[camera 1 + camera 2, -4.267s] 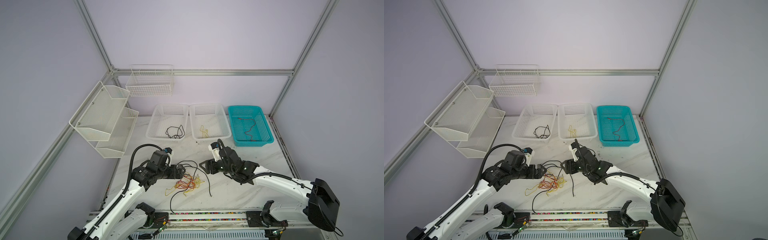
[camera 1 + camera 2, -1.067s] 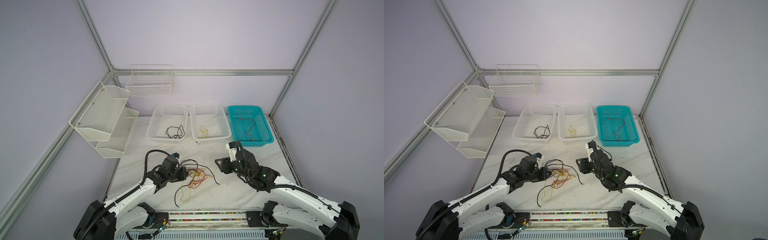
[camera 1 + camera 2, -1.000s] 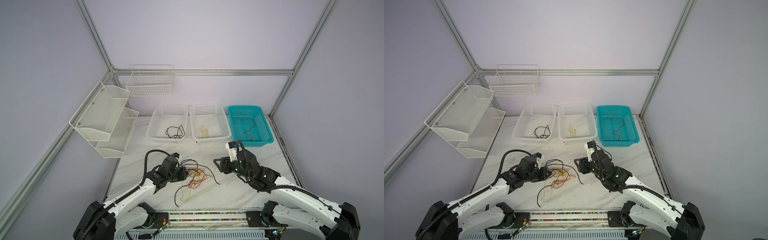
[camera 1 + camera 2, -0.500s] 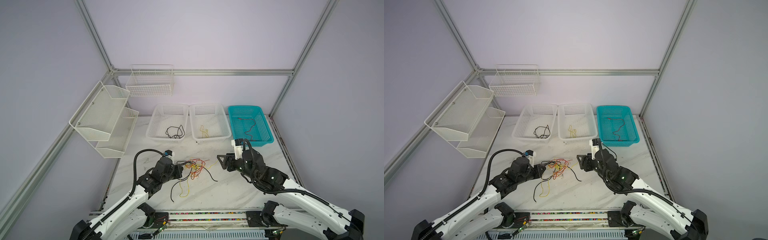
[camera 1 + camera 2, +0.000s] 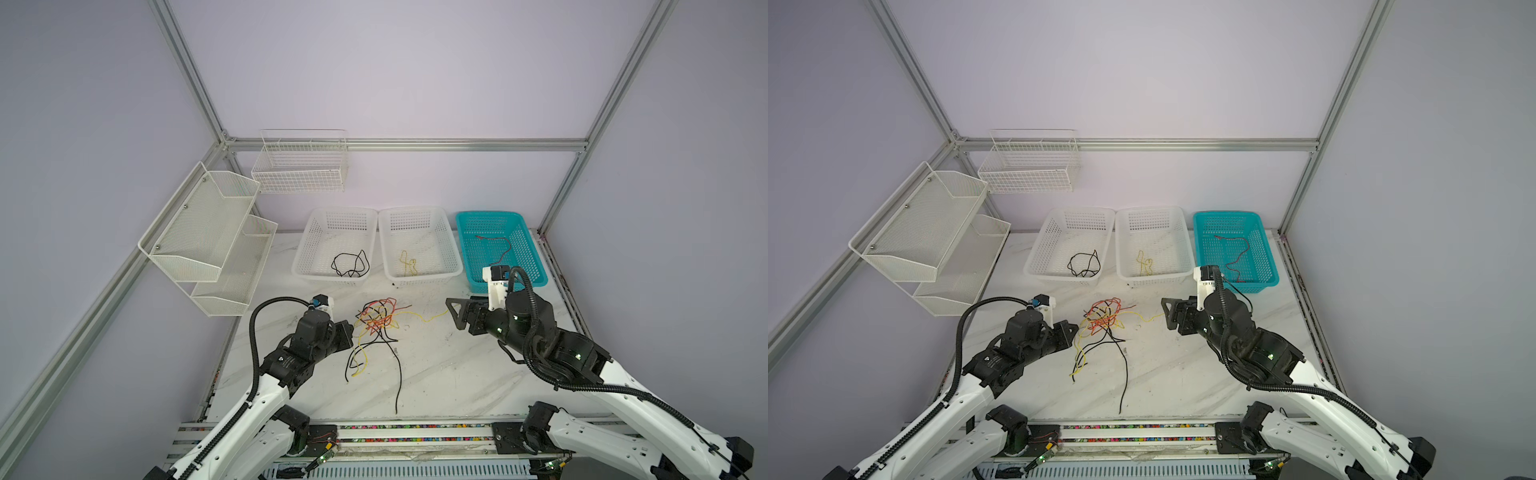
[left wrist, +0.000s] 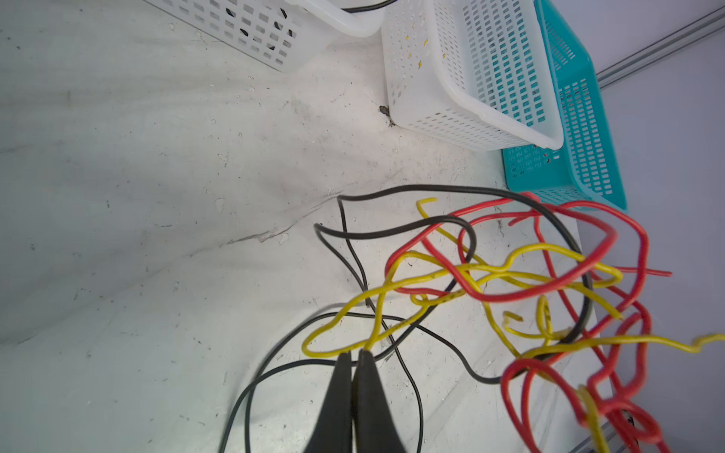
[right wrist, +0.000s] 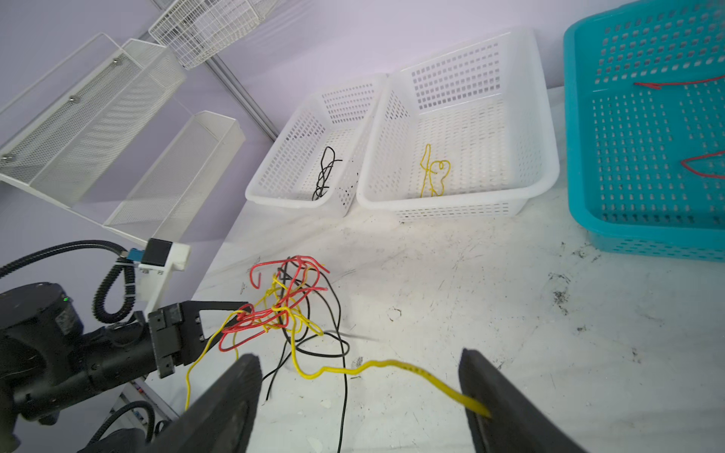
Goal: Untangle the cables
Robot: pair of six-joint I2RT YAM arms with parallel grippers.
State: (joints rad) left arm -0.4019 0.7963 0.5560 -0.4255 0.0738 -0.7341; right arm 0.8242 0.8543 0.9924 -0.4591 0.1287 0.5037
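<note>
Beside the cables [image 5: 376, 318], the right gripper [image 7: 359, 355] has just spread its jaws wide, freeing a yellow strand [image 7: 392, 364]. The left gripper [image 6: 353, 355] pinches a yellow loop [image 6: 314, 353], so a regrasp is likely next.

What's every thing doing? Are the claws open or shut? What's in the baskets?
Left gripper: shut on a yellow strand of the tangle.
Right gripper: open, loose yellow end between its jaws.
Cable tangle: knotted, between the grippers.
Left white basket: holds one black cable.
Middle white basket: holds one yellow cable.
Teal basket: holds one red cable.
</note>
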